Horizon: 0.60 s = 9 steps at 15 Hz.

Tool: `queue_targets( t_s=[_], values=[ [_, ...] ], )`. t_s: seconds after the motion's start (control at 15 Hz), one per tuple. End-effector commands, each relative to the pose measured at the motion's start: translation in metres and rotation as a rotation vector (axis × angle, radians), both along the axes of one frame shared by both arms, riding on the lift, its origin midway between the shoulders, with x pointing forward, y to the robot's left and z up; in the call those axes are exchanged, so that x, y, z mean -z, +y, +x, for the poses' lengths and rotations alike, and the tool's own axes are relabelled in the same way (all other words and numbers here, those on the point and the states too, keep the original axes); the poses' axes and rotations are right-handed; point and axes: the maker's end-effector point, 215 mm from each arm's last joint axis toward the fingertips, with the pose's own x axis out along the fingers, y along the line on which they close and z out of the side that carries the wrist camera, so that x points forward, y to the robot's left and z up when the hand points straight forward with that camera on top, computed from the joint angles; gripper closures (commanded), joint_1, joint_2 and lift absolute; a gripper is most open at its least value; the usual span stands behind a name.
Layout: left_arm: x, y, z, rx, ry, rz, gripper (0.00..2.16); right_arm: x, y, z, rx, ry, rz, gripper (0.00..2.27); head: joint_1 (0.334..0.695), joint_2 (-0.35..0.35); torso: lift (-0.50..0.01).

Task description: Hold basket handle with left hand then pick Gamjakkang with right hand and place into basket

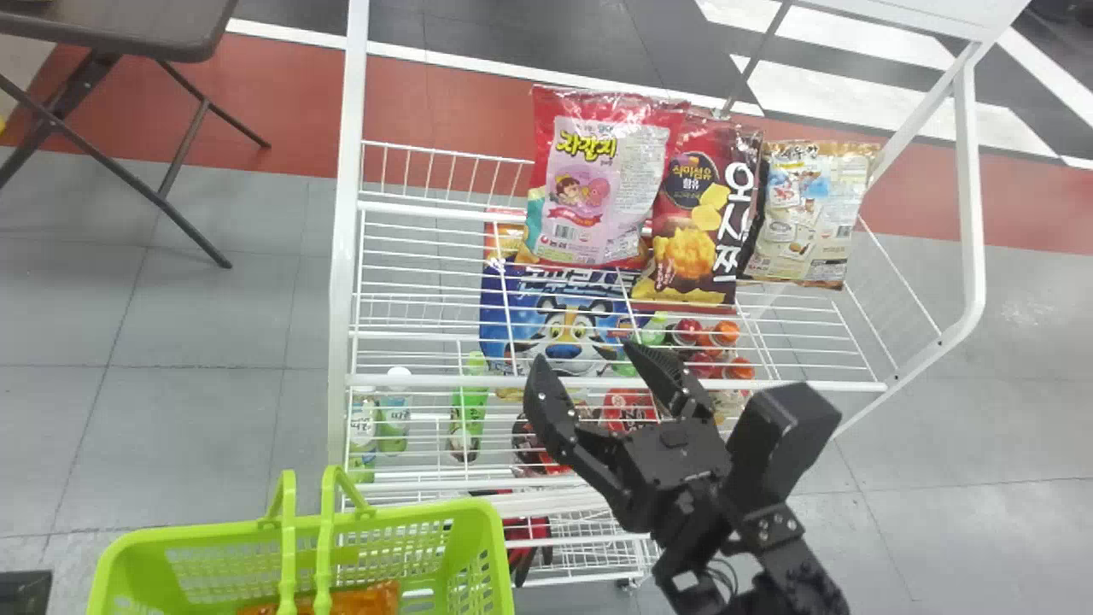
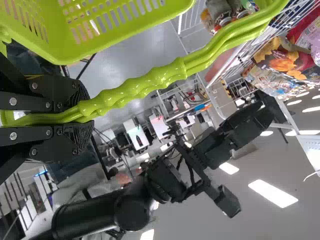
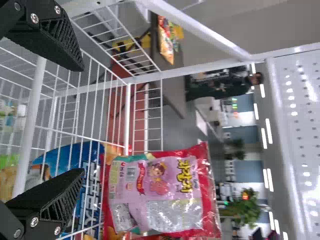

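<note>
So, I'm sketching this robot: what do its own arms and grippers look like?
Mostly black. The right arm has boxy links and a thin, dark looped cable. The right gripper has tapering fingers with finely ridged inner faces; the left gripper is ridged too, with round silvery screws.

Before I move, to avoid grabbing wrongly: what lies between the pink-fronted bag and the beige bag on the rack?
A dark red snack bag sits between them, in the head view.

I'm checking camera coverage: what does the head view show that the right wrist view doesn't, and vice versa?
Head view: the green basket, an orange packet inside. Right wrist view: a leafy plant and ceiling lights. Both: the open right gripper, pink-and-red bag, blue package and white rack.
</note>
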Motion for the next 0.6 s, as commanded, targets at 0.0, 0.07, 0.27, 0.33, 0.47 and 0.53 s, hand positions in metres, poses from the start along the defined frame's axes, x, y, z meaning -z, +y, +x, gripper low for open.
queue_targets(
  t_s=[0.0, 0.07, 0.27, 0.33, 0.47, 0.53],
  values=[
    [-0.0014, -0.0005, 0.0018, -0.001, -0.021, -0.007, 2.15, 0.0054, 0.0071, -0.0113, 0.029, -0.023, -0.012, 0.1, 0.695, -0.33, -0.02],
    [-0.0017, -0.0011, 0.0018, 0.0, -0.024, -0.008, 2.15, 0.0033, 0.007, -0.0142, 0.042, -0.039, -0.005, 0.1, 0.695, -0.335, -0.02],
    [-0.0046, -0.0006, 0.0026, 0.004, -0.044, -0.018, 2.15, 0.0005, 0.0085, -0.0165, 0.055, -0.051, 0.007, 0.1, 0.695, -0.332, -0.02],
    [-0.0054, -0.0001, 0.0024, 0.005, -0.045, -0.021, 2.15, 0.0021, 0.0075, -0.017, 0.06, -0.046, 0.007, 0.1, 0.695, -0.331, -0.02],
    [-0.0062, 0.0002, 0.0021, 0.008, -0.046, -0.023, 2.15, 0.0009, 0.0083, -0.0174, 0.059, -0.049, 0.008, 0.1, 0.695, -0.329, -0.02],
    [-0.0067, 0.0001, 0.0023, 0.008, -0.048, -0.023, 2.15, -0.0009, 0.0082, -0.0171, 0.059, -0.055, 0.008, 0.1, 0.695, -0.327, -0.02]
  ],
)
